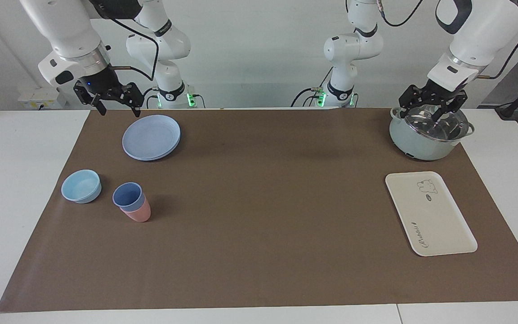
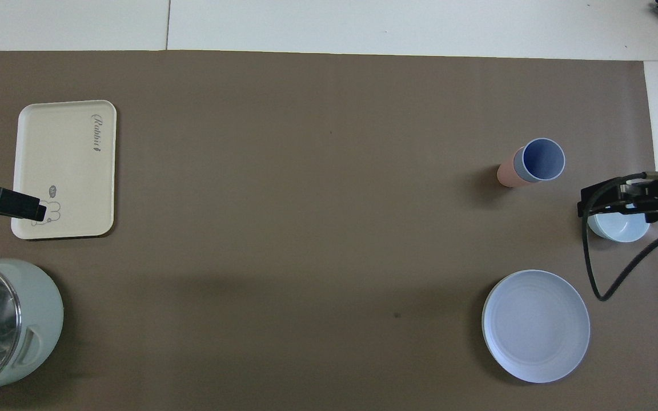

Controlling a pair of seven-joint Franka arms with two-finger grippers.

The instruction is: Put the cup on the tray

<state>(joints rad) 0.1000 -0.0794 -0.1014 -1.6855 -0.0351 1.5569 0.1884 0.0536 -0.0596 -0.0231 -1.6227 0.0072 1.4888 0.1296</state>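
The periwinkle-blue cup (image 1: pixel 127 196) stands nested inside a salmon-pink tumbler (image 1: pixel 139 214) on the brown mat, toward the right arm's end; it also shows in the overhead view (image 2: pixel 543 160). The cream-white tray (image 1: pixel 434 220) with the bear drawing lies flat toward the left arm's end, with nothing on it, and shows in the overhead view (image 2: pixel 66 165). My right gripper (image 1: pixel 119 110) is open and empty, up in the air above the dishes, well apart from the cup. My left gripper (image 1: pixel 429 114) is open and empty, up in the air by the tray.
A round blue plate (image 1: pixel 151 136) lies near the right arm's base. A low light-blue bowl (image 1: pixel 80 185) sits beside the cups. A pale green pot (image 1: pixel 421 144) with a glass lid stands nearer to the robots than the tray.
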